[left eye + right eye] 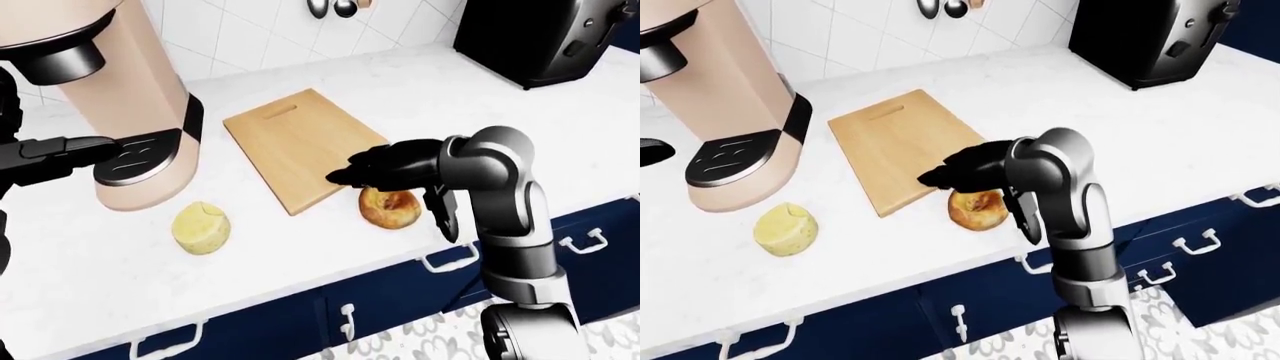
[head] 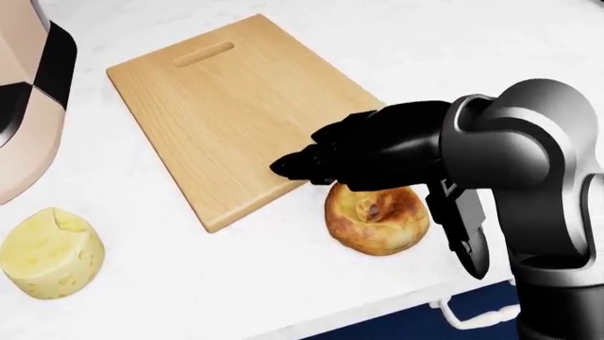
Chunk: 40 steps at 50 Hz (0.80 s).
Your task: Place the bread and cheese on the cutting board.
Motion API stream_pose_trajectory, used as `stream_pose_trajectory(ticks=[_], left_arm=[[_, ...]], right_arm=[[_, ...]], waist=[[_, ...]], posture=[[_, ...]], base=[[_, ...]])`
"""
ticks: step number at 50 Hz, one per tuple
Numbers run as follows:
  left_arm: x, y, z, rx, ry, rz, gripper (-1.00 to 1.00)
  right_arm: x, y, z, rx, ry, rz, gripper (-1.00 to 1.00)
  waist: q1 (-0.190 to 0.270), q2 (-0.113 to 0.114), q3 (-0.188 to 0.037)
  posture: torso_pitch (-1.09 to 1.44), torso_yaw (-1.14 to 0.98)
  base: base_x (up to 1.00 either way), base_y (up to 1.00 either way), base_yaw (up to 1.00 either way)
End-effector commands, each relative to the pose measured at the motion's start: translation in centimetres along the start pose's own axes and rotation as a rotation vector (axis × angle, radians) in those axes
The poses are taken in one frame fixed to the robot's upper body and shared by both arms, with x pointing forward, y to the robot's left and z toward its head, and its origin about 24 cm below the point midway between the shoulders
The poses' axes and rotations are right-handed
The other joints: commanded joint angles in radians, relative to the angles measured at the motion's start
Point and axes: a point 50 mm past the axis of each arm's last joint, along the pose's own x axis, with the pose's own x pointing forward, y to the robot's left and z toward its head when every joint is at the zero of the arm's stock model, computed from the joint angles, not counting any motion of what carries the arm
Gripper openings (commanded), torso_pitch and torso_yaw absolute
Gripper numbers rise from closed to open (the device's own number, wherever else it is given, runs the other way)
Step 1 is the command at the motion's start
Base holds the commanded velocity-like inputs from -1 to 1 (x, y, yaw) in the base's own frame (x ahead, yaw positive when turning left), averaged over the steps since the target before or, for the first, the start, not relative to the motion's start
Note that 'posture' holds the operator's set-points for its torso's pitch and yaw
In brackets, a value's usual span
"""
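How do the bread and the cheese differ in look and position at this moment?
The bread is golden brown and round; the cheese is pale yellow with small holes and a notch in its top. The bread lies beside the board's corner, partly under the right robot hand; the cheese sits apart at the head view's lower left, with no hand near. Both rest on the counter, off the board.

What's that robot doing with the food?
It is getting ready to move food onto the wooden cutting board. Its right robot hand hangs just over the bread, which lies on the white counter beside the board's edge. The cheese sits untouched farther left, near the coffee machine. Nothing is on the board yet.
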Motion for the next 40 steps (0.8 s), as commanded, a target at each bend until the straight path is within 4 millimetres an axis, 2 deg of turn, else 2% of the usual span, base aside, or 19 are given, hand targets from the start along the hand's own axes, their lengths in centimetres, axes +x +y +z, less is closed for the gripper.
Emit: stream_pose_trajectory(ticks=[1,5,7,8,17,18,28,36,40], left_arm=[[-0.1,0.1,1.3,0.007,-0.067,-0.003,1.00],[-0.1,0.0,1.3,0.007,-0.067,-0.004,1.00],[-0.1,0.0,1.3,0.007,-0.067,-0.004,1.00],[-0.1,0.1,1.3,0.007,-0.067,-0.002,1.00],[-0.1,0.1,1.2,0.006,-0.066,-0.001,1.00],[-0.1,0.1,1.1,0.005,-0.065,-0.001,1.00],[-0.2,0.1,1.2,0.007,-0.063,0.001,1.00],[-0.2,0.2,1.2,0.007,-0.064,0.002,1.00],[-0.2,0.2,1.2,0.007,-0.064,0.002,1.00]], right_arm=[[-1.0,-1.1,0.4,-0.040,0.010,-0.065,1.00],[-1.0,-1.1,0.3,-0.042,0.010,-0.065,0.88],[-1.0,-1.2,0.4,-0.042,0.008,-0.066,0.69],[-0.9,-1.2,0.4,-0.042,0.007,-0.066,0.51],[-0.8,-1.0,0.4,-0.041,0.005,-0.063,0.18],[-0.8,-1.0,0.4,-0.039,0.004,-0.064,0.06],[-0.9,-0.2,0.5,-0.028,0.003,-0.052,-0.05],[-1.2,-1.1,0.3,-0.039,0.005,-0.056,-0.45],[-1.5,-1.7,0.2,-0.044,0.007,-0.058,-0.51]], waist=[[-0.003,0.005,-0.023],[-0.003,0.005,-0.023],[-0.004,0.006,-0.023],[-0.004,0.006,-0.023],[-0.003,0.007,-0.027],[-0.003,0.006,-0.027],[-0.002,0.004,-0.033],[-0.006,0.006,-0.032],[-0.009,0.008,-0.029]], posture=[[0.00,0.00],[0.00,0.00],[0.00,0.00],[0.00,0.00],[0.00,0.00],[0.00,0.00],[0.00,0.00],[0.00,0.00],[0.00,0.00]], base=[[0.00,0.00,0.00],[0.00,0.00,0.00],[0.00,0.00,0.00],[0.00,0.00,0.00],[0.00,0.00,0.00],[0.00,0.00,0.00],[0.00,0.00,0.00],[0.00,0.00,0.00],[0.00,0.00,0.00]])
